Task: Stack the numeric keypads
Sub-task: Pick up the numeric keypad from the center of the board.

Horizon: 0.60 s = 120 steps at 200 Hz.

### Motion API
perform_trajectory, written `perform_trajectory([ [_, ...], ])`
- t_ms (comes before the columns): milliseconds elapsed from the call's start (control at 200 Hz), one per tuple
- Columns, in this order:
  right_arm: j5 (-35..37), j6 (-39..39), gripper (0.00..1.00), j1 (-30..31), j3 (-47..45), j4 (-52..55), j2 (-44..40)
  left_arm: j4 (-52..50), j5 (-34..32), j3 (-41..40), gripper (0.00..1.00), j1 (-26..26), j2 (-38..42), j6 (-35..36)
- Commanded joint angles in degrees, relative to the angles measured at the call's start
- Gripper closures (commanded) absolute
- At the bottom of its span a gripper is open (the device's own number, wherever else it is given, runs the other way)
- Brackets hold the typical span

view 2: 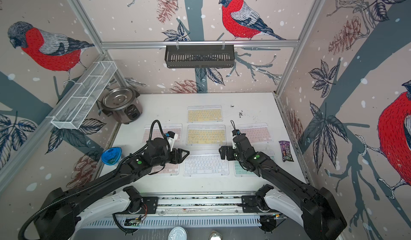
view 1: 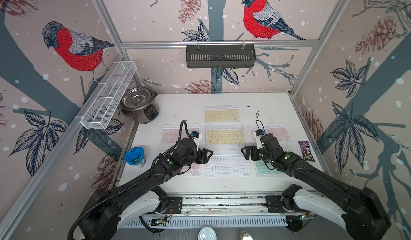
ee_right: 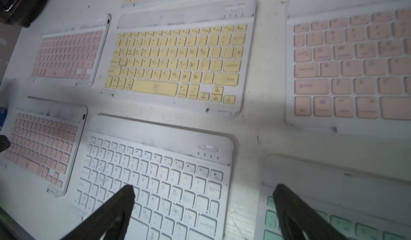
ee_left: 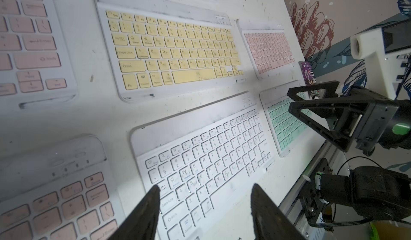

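Now left fingers (ee_left: 144, 214) hover apart, empty, at the white keypad's (view 1: 228, 165) 10 o'clock; right fingers (ee_right: 295, 210), likewise, at 2.

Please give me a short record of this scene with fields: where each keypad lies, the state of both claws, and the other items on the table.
Stacked: nothing yet; all seven lie flat on the table
Back: back yellow keypad
Middle: left pink keypad, middle yellow keypad, right pink keypad
Front: front pink keypad, white keypad, mint keypad
Left claw: open, empty
Right claw: open, empty
Other: rice cooker, blue cup, candy packet
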State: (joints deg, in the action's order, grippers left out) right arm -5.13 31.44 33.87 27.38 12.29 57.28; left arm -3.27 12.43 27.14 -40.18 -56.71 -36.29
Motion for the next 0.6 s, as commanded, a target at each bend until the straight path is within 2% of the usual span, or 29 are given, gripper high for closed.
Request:
perform_trajectory([
  [0,-3.2,1.9,0.01,1.2,-0.8,1.3,-0.4,-1.5,2.6,-0.7,0.36,-0.3,0.7,-2.0],
  [320,-2.2,5.4,0.00,4.7,-4.1,-1.0,0.6,-4.6,2.6,-0.9,0.35,-0.3,-4.9,-4.5],
  [595,-3.8,6.2,0.00,5.3,-4.9,-3.0,1.8,-1.1,2.8,-2.5,0.35,-0.4,-8.3,-6.2],
])
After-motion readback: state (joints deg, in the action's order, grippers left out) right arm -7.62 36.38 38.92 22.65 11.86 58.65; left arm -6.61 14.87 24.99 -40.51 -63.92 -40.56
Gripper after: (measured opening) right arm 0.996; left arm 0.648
